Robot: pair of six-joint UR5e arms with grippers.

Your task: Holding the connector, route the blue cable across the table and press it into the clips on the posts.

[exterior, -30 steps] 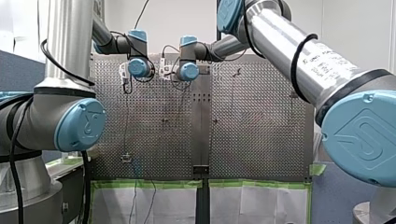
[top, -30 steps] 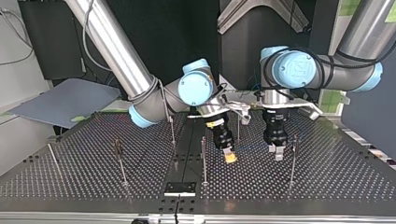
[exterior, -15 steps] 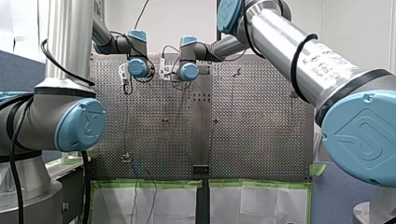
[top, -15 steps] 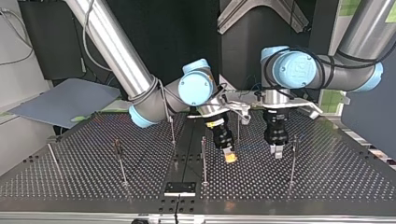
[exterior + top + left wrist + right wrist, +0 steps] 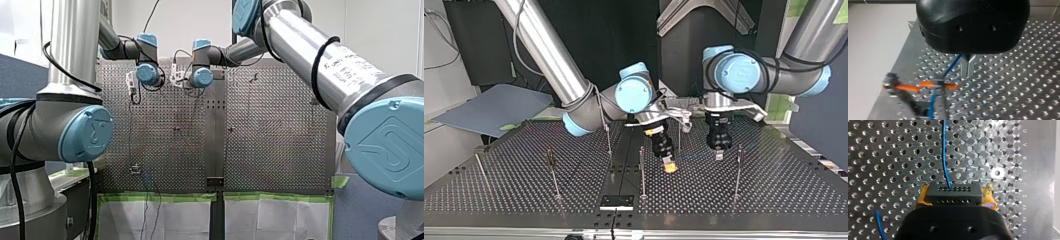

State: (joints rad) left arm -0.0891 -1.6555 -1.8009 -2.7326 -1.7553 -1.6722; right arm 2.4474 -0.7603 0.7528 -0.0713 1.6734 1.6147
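Observation:
My right gripper (image 5: 955, 194) is shut on the black connector (image 5: 948, 198), which sits between its yellow pads (image 5: 921, 196). The blue cable (image 5: 945, 157) leaves the connector and runs ahead over the perforated table (image 5: 885, 157). In the top view this gripper (image 5: 669, 167) hangs low near the middle. My left gripper (image 5: 718, 155) hangs to its right in that view, a little above the table. The left wrist view shows its metal fingers (image 5: 965, 67) pressed together with the blue cable (image 5: 951, 66) coming out at them and running toward a blurred orange clip (image 5: 923, 86).
Thin upright posts stand across the table: one (image 5: 642, 170) just beside my right gripper, one (image 5: 737, 172) beside my left gripper, another (image 5: 553, 172) at the top view's left. A black plate (image 5: 616, 201) lies at the near edge there. A grey board (image 5: 494, 110) leans at the left.
My left gripper's fingers have gone from open to shut, and it has risen slightly. The cable hanging over the table edge in the front view has shifted. My right gripper has stayed put.

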